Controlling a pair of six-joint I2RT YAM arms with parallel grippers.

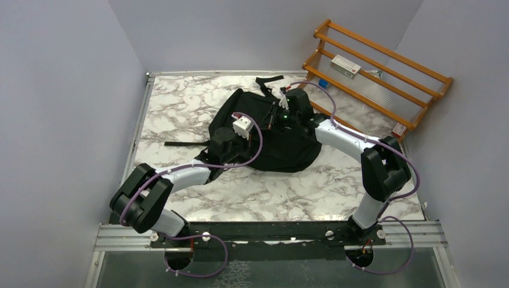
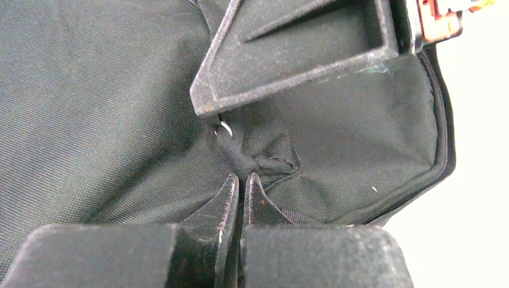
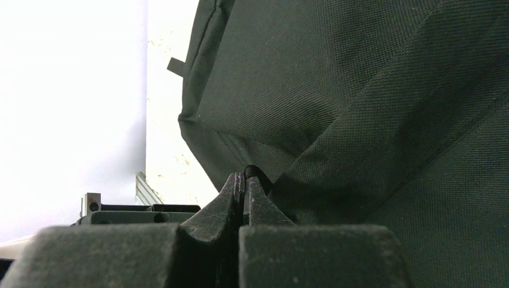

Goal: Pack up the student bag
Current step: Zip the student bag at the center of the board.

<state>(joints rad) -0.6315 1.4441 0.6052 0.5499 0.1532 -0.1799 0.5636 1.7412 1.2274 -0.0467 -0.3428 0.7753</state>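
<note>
The student bag (image 1: 288, 147), a large black fabric backpack, lies flat in the middle of the marble table (image 1: 180, 102). Both grippers rest on its upper part, close together. My left gripper (image 2: 241, 177) is shut, pinching a puckered fold of the bag's fabric (image 2: 270, 159); a small metal ring (image 2: 224, 127) shows just beyond it. In the top view the left gripper (image 1: 257, 142) sits beside the right gripper (image 1: 281, 117). My right gripper (image 3: 245, 176) is shut on a small zip pull near the bag's middle (image 3: 336, 90). The right gripper's body (image 2: 300, 54) fills the top of the left wrist view.
A wooden rack (image 1: 384, 75) leans at the back right with a white box (image 1: 345, 66) on it. A black strap (image 1: 183, 143) trails left of the bag, and the top loop (image 1: 268, 80) lies behind it. Grey walls close in on the left, back and right.
</note>
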